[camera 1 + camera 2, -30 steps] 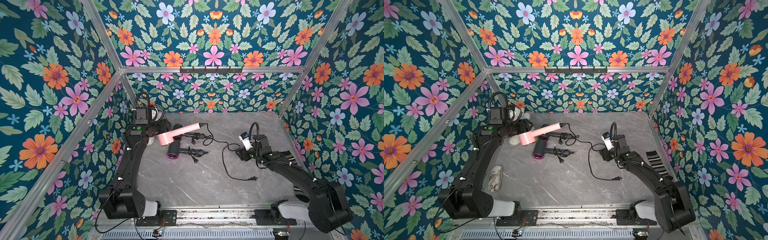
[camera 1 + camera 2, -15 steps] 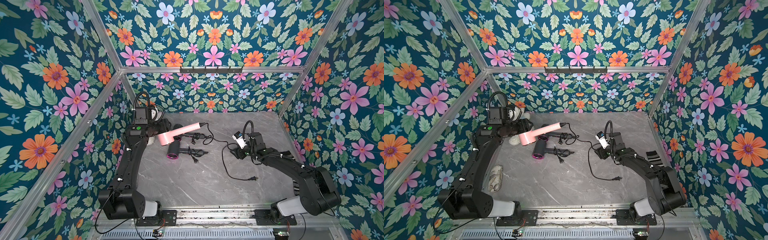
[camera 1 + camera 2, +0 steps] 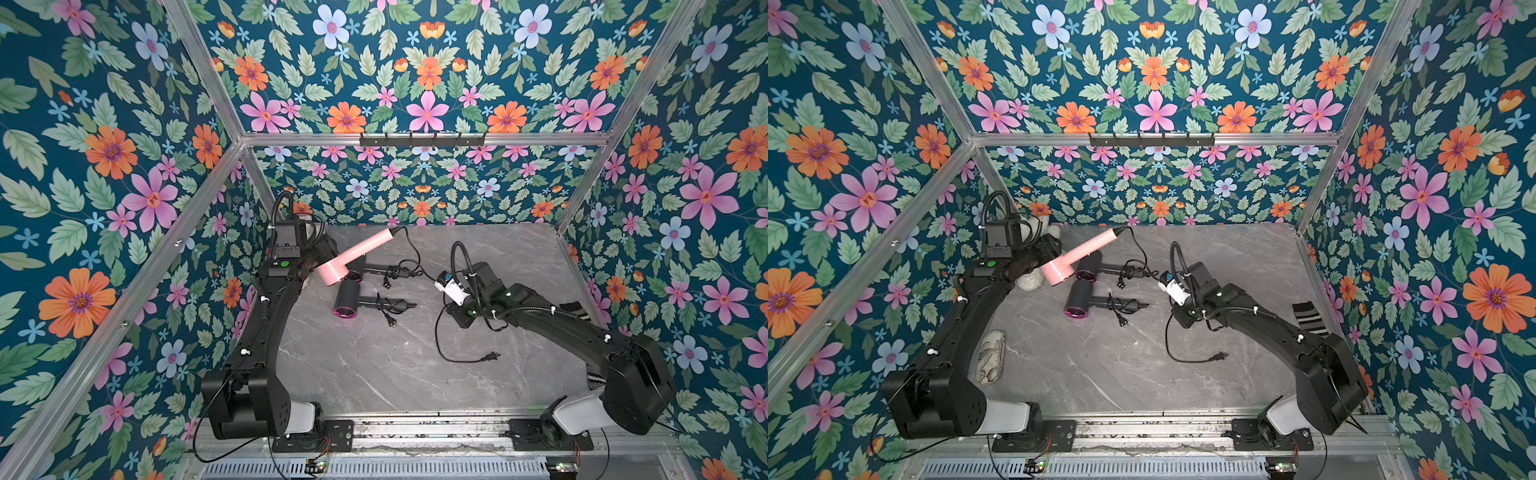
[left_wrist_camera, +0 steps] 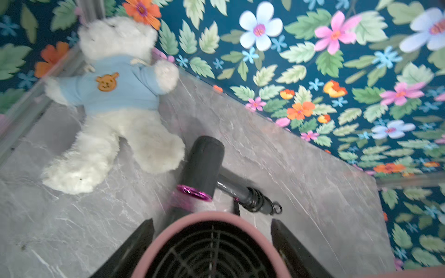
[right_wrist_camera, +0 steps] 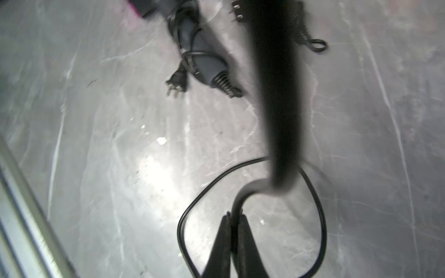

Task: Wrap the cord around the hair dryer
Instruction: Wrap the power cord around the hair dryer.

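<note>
Your right hand [image 5: 232,216] is pinching the cord [image 5: 240,197] between fully closed jaws, while your left hand [image 4: 212,221] is clamping the pink hair dryer [image 3: 345,262] by its barrel, above the surface [image 3: 374,374] — you should be looping the cord round the handle [image 3: 374,243], keeping light tension — never yanking.

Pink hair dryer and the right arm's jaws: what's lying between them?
In both top views, a dark hair dryer with its bundled cord, plus the pink hair dryer's own black cord.

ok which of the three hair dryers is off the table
The pink hair dryer, held up by the left gripper; the near dark dryer and far dark dryer lie on the table.
</note>
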Controlling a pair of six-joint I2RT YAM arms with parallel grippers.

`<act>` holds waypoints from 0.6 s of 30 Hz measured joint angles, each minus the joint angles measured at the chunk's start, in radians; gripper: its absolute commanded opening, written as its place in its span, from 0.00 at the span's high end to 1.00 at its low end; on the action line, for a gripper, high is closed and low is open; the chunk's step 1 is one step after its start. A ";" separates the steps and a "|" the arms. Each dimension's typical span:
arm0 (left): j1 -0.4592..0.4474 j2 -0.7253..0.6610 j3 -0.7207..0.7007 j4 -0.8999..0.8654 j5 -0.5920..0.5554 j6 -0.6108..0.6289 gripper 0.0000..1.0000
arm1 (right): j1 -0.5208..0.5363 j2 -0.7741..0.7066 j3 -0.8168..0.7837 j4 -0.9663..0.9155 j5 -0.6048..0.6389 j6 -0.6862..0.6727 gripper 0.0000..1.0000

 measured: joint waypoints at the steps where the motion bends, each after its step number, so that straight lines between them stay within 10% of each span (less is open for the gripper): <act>1: -0.011 0.008 -0.001 0.014 -0.052 -0.003 1.00 | 0.032 0.000 0.031 -0.054 0.009 -0.006 1.00; 9: -0.246 0.112 0.047 0.050 -0.365 0.133 1.00 | 0.140 -0.021 0.285 -0.299 0.125 -0.124 1.00; 18: -0.350 0.136 -0.027 0.019 -0.179 0.393 1.00 | -0.056 0.081 0.426 -0.254 0.098 -0.238 1.00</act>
